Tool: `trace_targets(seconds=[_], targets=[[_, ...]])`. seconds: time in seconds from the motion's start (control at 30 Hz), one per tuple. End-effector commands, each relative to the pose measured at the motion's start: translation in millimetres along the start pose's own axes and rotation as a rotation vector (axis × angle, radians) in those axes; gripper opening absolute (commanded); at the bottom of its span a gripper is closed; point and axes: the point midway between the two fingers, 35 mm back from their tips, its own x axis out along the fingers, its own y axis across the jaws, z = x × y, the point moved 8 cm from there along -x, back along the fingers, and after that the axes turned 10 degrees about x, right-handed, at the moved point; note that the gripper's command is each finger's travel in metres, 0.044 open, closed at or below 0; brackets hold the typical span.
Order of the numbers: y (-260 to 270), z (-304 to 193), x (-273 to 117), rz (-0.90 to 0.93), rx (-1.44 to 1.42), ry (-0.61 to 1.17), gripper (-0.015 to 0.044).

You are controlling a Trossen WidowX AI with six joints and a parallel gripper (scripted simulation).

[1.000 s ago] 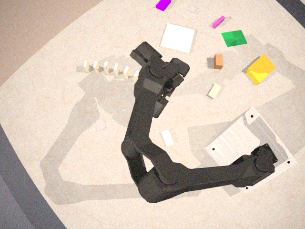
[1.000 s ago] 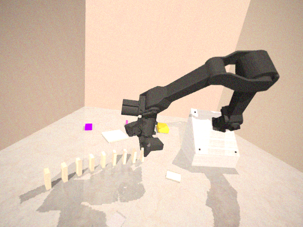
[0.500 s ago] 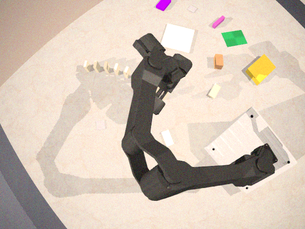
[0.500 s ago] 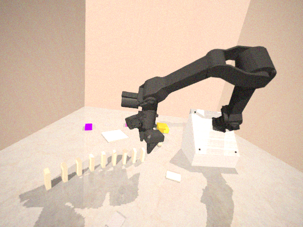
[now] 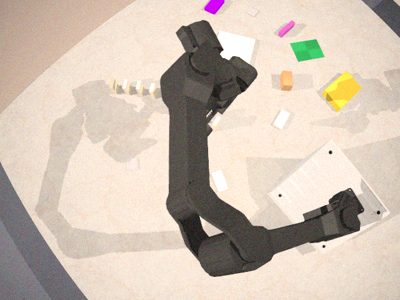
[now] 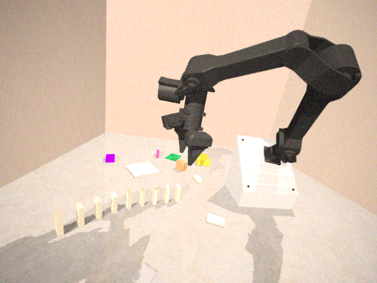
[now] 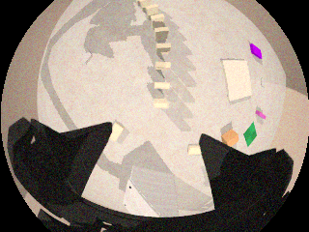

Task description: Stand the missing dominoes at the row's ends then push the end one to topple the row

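Several cream dominoes stand upright in a spaced row; the end one nearest the gripper point(image 5: 215, 122) point(image 6: 177, 193) point(image 7: 160, 103) stands apart from the fingers, and the far end one point(image 6: 59, 223) is at the left in the exterior view. One loose domino point(image 5: 280, 119) point(image 6: 197, 178) point(image 7: 194, 150) lies flat near the orange block. Another loose domino point(image 5: 220, 180) point(image 6: 215, 219) point(image 7: 117, 130) lies flat nearer the arm's base. My gripper point(image 6: 185, 158) point(image 7: 156, 133) is open and empty, raised above the table near that end of the row. The arm hides part of the row in the top view.
A large white box point(image 5: 310, 174) point(image 6: 267, 173) is under the arm's base. A white flat tile point(image 6: 142, 169) point(image 7: 237, 79), an orange block point(image 5: 286, 80) point(image 6: 181, 165), a yellow block point(image 5: 342, 90), a green sheet point(image 5: 307, 50), a pink bar point(image 5: 286, 29) and a purple block point(image 5: 214, 5) lie beyond the row.
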Motion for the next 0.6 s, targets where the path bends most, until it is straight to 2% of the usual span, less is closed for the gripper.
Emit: trace_targets(seconds=[0.0, 0.27, 0.57], targets=[[29, -21, 22, -0.005, 0.138, 0.014, 0.0440], [70, -85, 68, 0.010, 0.518, 0.021, 0.0440], [71, -86, 74, 0.010, 0.526, 0.022, 0.0440]])
